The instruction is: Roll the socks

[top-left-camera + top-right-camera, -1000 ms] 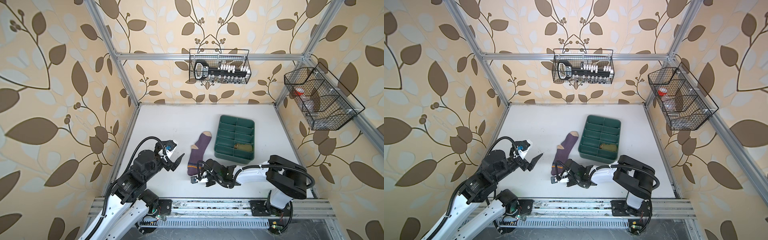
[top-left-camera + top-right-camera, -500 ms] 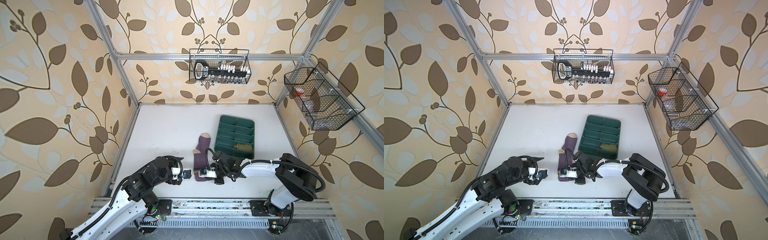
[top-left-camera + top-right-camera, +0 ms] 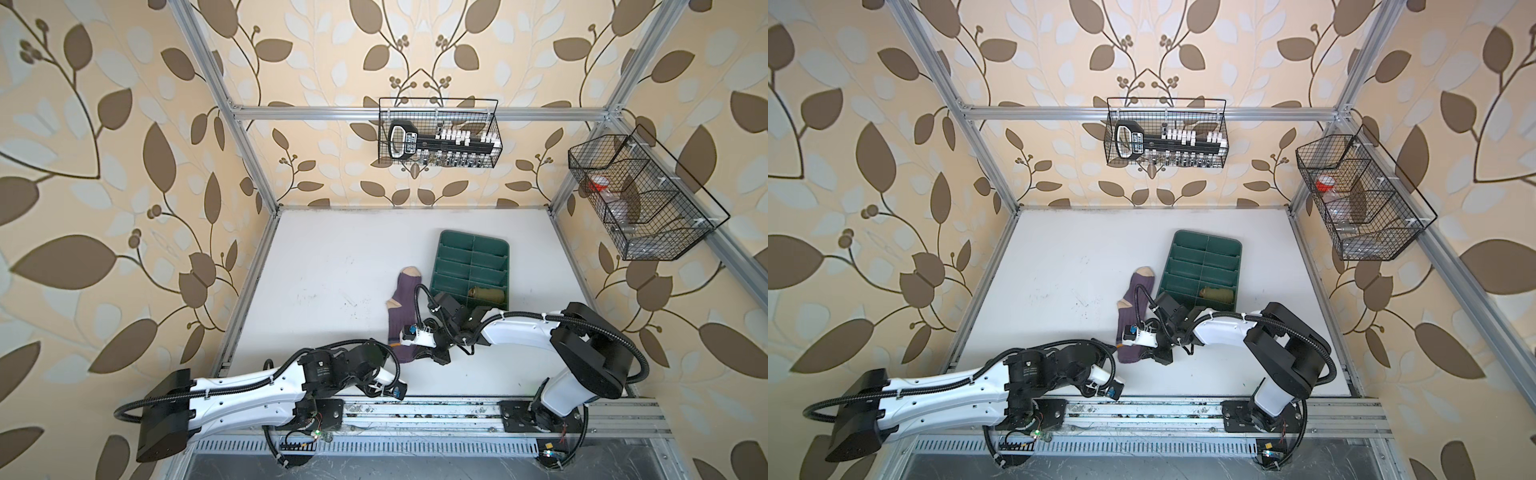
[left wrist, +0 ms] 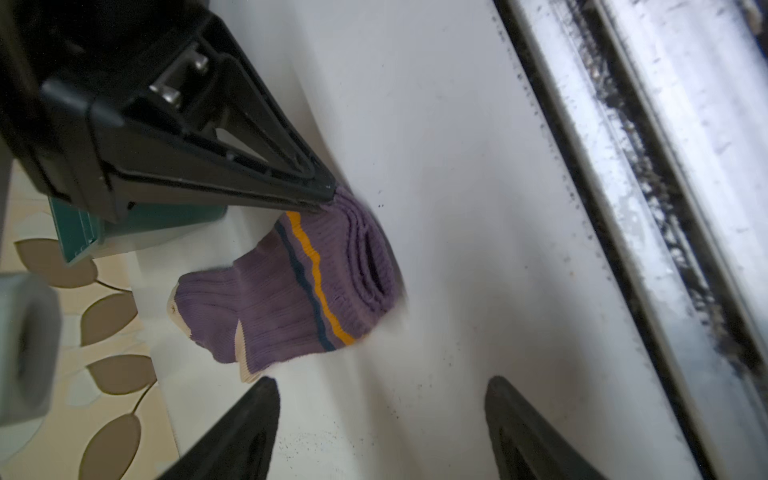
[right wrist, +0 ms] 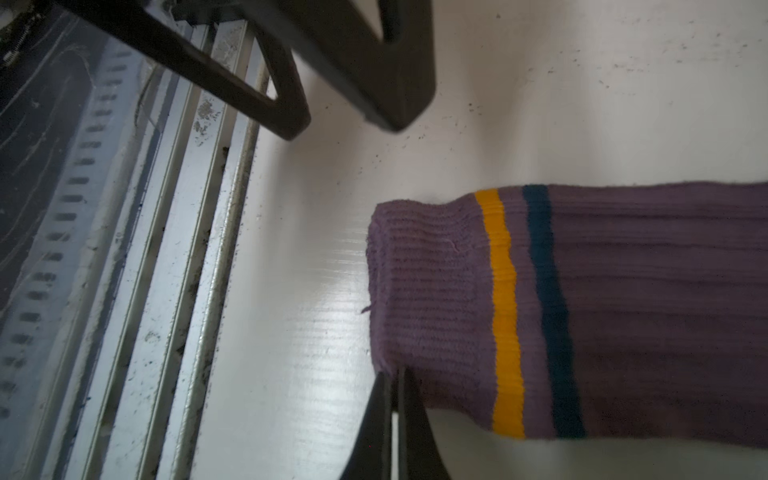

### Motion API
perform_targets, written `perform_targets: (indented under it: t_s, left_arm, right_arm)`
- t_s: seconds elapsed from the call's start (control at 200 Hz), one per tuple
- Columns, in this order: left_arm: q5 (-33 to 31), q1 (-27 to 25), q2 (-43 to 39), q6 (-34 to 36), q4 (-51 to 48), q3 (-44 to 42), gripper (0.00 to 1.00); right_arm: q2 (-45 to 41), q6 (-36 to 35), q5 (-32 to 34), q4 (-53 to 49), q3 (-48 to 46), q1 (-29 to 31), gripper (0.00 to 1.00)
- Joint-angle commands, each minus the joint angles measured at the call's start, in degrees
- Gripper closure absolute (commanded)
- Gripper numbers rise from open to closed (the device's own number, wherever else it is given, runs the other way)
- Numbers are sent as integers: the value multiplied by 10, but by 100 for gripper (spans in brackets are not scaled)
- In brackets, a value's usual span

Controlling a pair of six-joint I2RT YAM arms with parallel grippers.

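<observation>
A purple sock (image 3: 405,307) (image 3: 1133,303) with a beige toe and heel lies flat on the white table, cuff toward the front rail. My right gripper (image 5: 394,374) (image 3: 415,356) is shut on a corner of its cuff, just before the yellow and navy stripes (image 5: 505,307). My left gripper (image 4: 382,382) (image 3: 386,384) hovers low and open over bare table just in front of the cuff (image 4: 374,270), holding nothing. The olive sock (image 3: 486,294) (image 3: 1217,294) lies rolled up in a near compartment of the tray.
A dark green divided tray (image 3: 473,253) (image 3: 1204,253) stands right of the purple sock, close behind my right wrist. The metal front rail (image 4: 623,249) (image 5: 166,249) runs just in front of my left gripper. Two wire baskets (image 3: 438,133) (image 3: 640,199) hang on the back and right walls.
My left arm has swung from the left side down to the table front by the sock's cuff. My right gripper has shifted onto the cuff's corner, and the sock lies straighter.
</observation>
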Motion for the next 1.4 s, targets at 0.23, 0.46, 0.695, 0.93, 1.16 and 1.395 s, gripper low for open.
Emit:
perform_targets:
  t_s: [0.23, 0.46, 0.695, 0.93, 1.16, 1.395]
  left_arm:
    - [-91, -46, 116, -45, 196, -18, 32]
    - [-107, -46, 166, -64, 230, -19, 44]
    - [-112, -46, 244, -92, 254, 2, 61]
    - [-107, -46, 247, -108, 238, 8, 90]
    - [-94, -47, 213, -128, 186, 13, 100]
    - [-39, -46, 198, -215, 84, 66, 100]
  right_arm:
    - [7, -2, -23, -24, 20, -3, 99]
    - [7, -2, -24, -27, 20, -2, 99]
    - [10, -1, -25, -30, 22, -1, 99]
    - [7, 2, -23, -29, 23, -3, 99]
    - [-25, 9, 8, -7, 9, -5, 84]
    - [-171, 27, 108, 82, -64, -10, 47]
